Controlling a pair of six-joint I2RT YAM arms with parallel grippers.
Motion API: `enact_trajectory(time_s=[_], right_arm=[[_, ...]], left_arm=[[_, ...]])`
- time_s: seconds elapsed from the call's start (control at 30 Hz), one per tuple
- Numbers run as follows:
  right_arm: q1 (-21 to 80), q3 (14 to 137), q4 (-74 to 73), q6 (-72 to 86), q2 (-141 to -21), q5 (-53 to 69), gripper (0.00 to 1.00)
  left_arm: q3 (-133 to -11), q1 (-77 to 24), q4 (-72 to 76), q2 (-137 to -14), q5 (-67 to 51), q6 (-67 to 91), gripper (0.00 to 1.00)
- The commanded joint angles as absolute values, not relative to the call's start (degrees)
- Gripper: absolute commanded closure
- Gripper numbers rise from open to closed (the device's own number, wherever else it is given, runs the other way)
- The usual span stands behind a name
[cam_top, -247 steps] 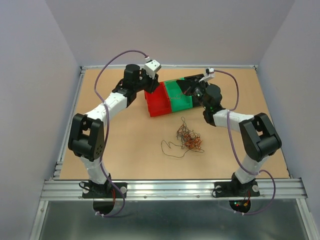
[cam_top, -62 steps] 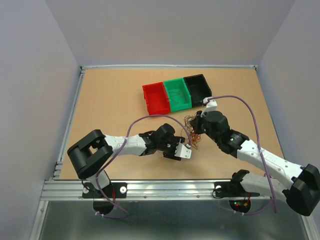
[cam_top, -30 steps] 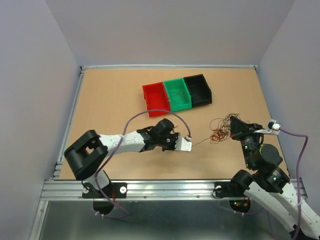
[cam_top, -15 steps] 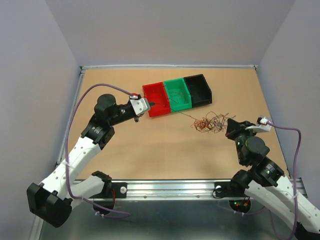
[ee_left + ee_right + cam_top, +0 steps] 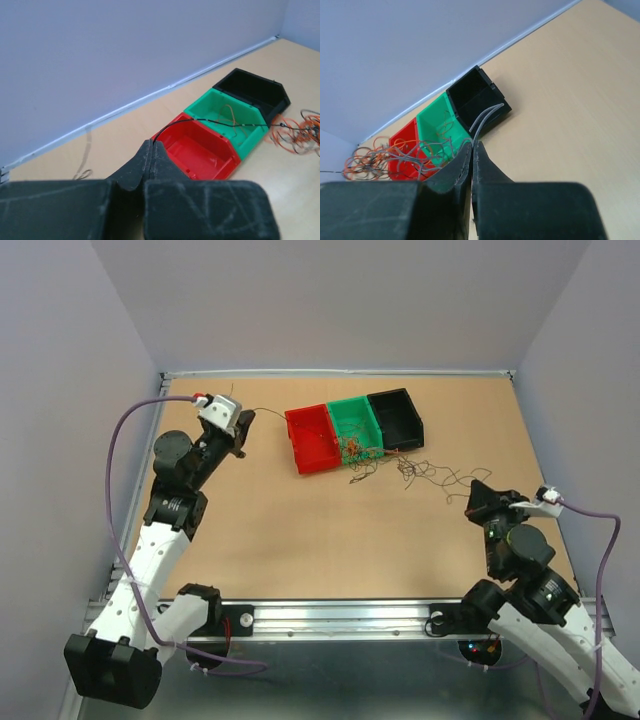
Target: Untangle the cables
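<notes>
**Cables pulled out, knot not yet freed**

Left tool (image 5: 152,148), toward the tabletop's far-left corner, is pinched on one black strand (image 5: 200,120). The cables (image 5: 358,451) bunch mid-tabletop against the green bin (image 5: 357,430), with loose strands trailing right. Right tool (image 5: 471,146), near the right edge, is clamped on those strands. Judged partly done: the core knot is unseparated.
</notes>
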State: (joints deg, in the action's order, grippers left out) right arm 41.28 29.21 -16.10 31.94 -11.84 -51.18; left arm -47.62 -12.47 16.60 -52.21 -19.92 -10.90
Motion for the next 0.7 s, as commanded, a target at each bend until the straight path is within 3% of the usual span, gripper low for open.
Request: enact_trajectory(time_s=[0.0,0.1,0.13,0.2,0.23,0.33,0.43,0.67], right_arm=[[41.48,30.06,-16.17,30.59,-13.62,-47.31,0.96],[41.57,30.32,-13.63,26.55,-17.30,-36.85,0.67],[41.49,30.15,-11.27,24.28,-18.45,-31.26,0.39],[41.48,29.45,-7.84,20.77,-22.40,-22.04,0.12],[41.48,29.18,-3.65,19.52,-24.07,-18.67,0.07],[41.48,29.96,4.44,14.52,-32.06,-5.22,0.00],[41.48,32.42,12.81,9.59,-41.99,10.07,0.05],[42.36,38.74,31.98,6.77,-61.68,30.39,0.09]], left_arm=[[-45.88,-12.39,23.64,-48.25,-36.31,-10.27,1.00],[-47.37,-12.57,22.24,-47.55,-43.12,-11.42,1.00],[-47.90,-12.66,21.54,-47.55,-44.20,-12.03,1.00],[-49.30,-12.74,20.40,-46.94,-48.83,-12.48,1.00],[-50.00,-13.01,19.61,-46.76,-50.26,-13.09,1.00],[-53.08,-14.15,17.23,-46.23,-53.78,-13.71,1.00],[-56.34,-14.94,15.29,-46.58,-56.06,-12.75,1.00],[-63.71,-16.78,11.25,-50.36,-56.52,-11.86,1.00]])
